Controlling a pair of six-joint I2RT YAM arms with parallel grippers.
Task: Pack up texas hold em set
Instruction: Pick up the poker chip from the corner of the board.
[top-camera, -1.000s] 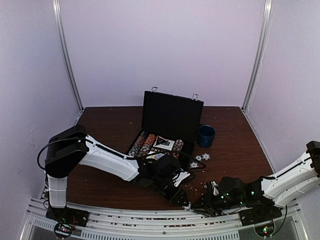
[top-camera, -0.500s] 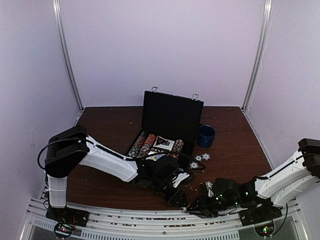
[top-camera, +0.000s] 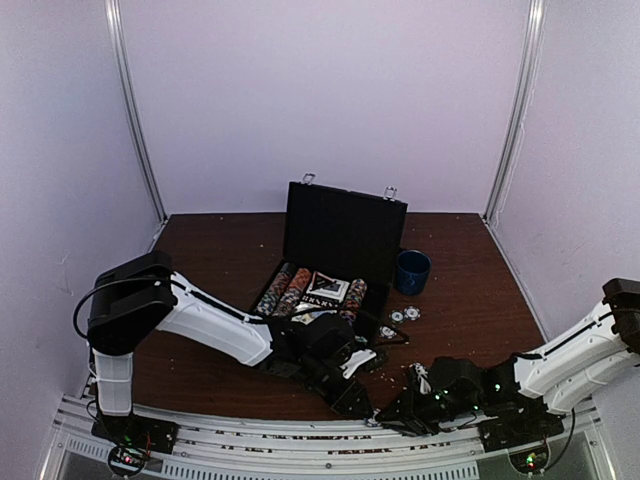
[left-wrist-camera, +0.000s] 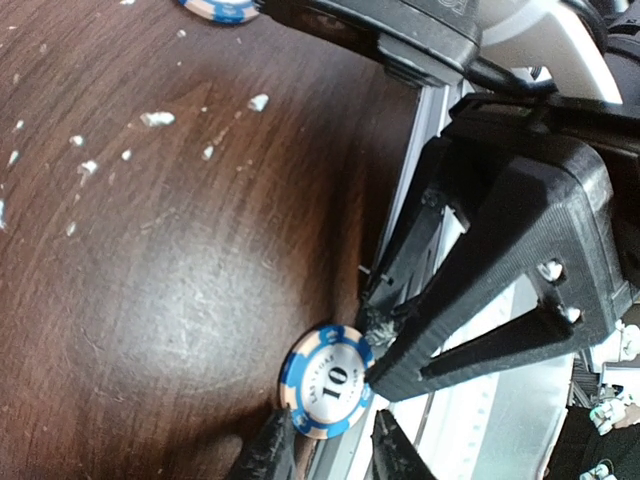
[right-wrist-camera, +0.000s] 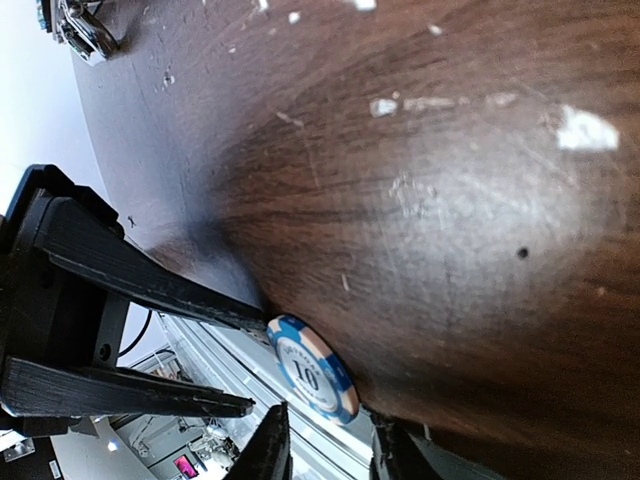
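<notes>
At the near edge of the table (top-camera: 480, 300), low and centre in the overhead view, a blue-and-white poker chip (left-wrist-camera: 328, 380) marked 10 lies flat with its outer rim hanging over the metal rail (top-camera: 300, 440). The two grippers meet at it from opposite sides. In the left wrist view the left gripper (left-wrist-camera: 330, 448) shows its two fingertips at the bottom of the frame, set part-way open. The chip sits just beyond them in line with the gap, and its lower rim reaches about level with the tips. Seen from the right wrist, one left finger lies along the tabletop with its tip touching the chip's rim, while the other reaches out past the table edge, short of the chip and apart from it, so nothing is clamped. The right gripper (right-wrist-camera: 325, 450) is likewise part-way open, with the chip just ahead of its tips at the lower centre of its own view. From the left wrist view one of its black fingers touches the chip's right rim and the other ends just above it, with no visible pinch. White specks (left-wrist-camera: 155, 119) dot the dark wood around them. Farther back, right of centre in the overhead view, a few loose chips (top-camera: 405, 315) lie on the table. Just behind them stands the black briefcase (top-camera: 345, 235), its lid upright, with rows of chips (top-camera: 285, 290) and a card deck (top-camera: 325, 288) in its tray. A dark blue cup (top-camera: 411, 271) stands just beside its right end.
</notes>
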